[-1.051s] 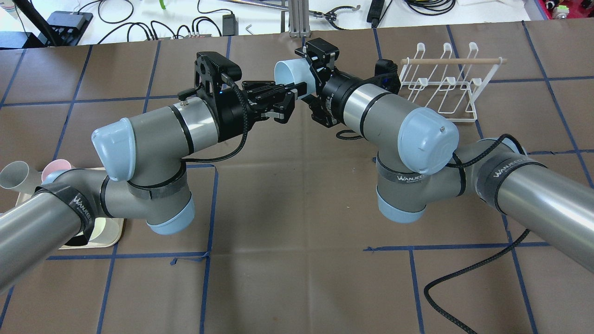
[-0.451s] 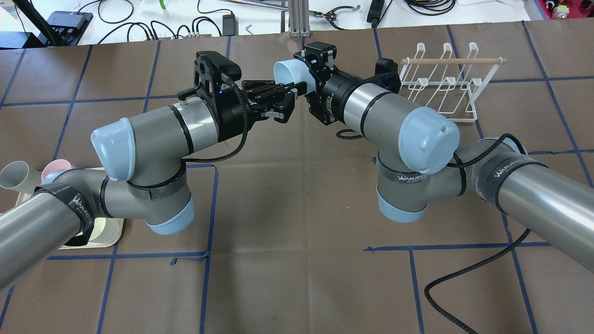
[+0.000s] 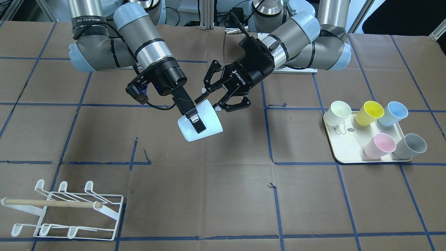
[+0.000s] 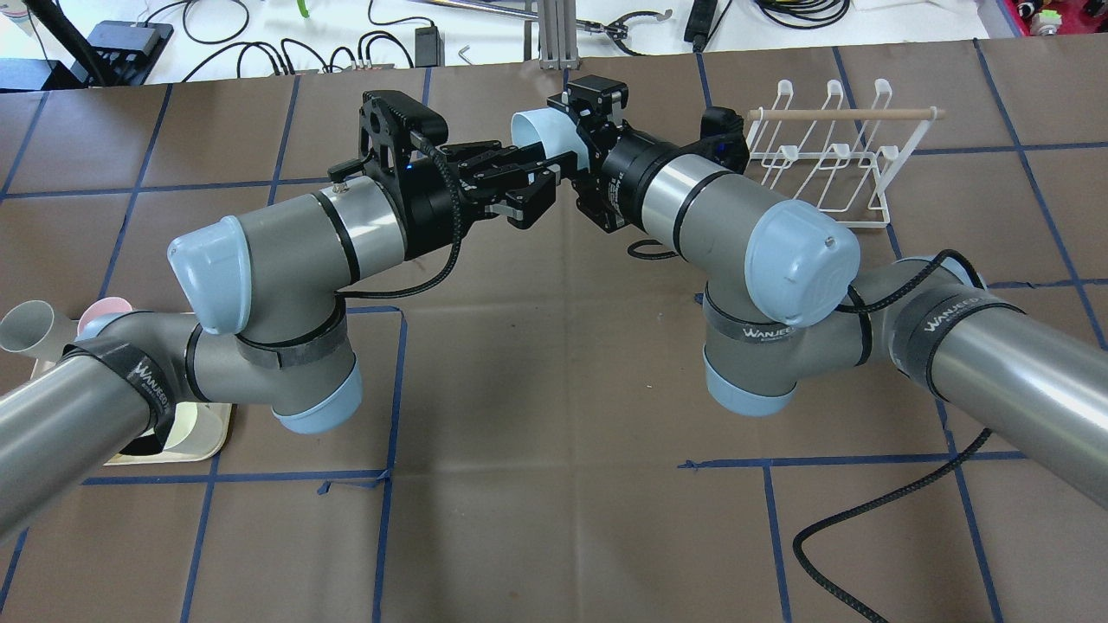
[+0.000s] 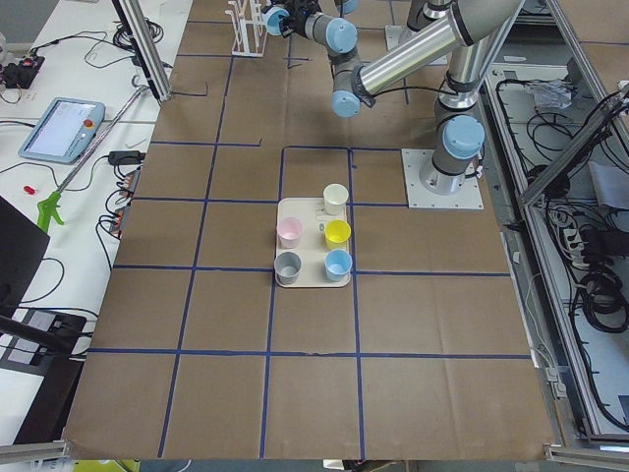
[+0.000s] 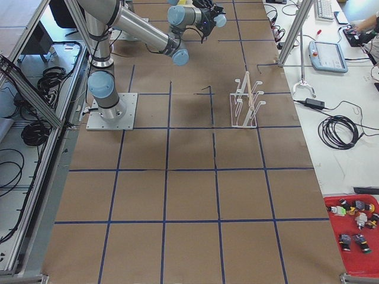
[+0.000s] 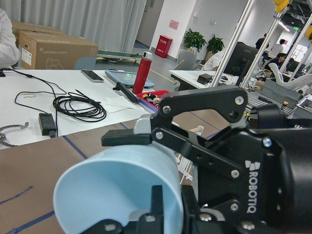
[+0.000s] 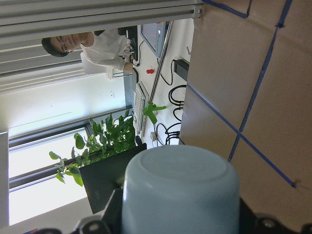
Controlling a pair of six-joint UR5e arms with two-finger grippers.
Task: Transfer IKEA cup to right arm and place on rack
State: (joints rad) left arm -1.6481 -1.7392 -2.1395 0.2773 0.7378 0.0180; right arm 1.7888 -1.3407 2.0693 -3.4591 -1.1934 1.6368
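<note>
**Cup Held Aloft in the Right Tool's Grasp**

The pale blue cup (image 3: 210,122) hangs tipped on its side above the middle of the brown-papered desk (image 3: 209,195). The right tool (image 3: 196,122) is clenched on it, one black finger pressed flat along the outer wall. The left tool (image 3: 209,102) sits just beside the cup's end with its fingers partly open, released and gripping nothing.

Seen from overhead, the two arms meet nose to nose over the far half of the desk, and the cup's open mouth shows next to the right tool. The left wrist camera looks straight into that mouth. The right wrist camera sees the cup's closed base.

The white wire rack (image 3: 52,203), with its light wooden dowel, stands on the desk on the right arm's side, well apart from the cup. On the left arm's side a cream tray (image 3: 348,139) carries five spare cups (image 3: 379,144): cream, yellow, blue, pink and grey.
</note>
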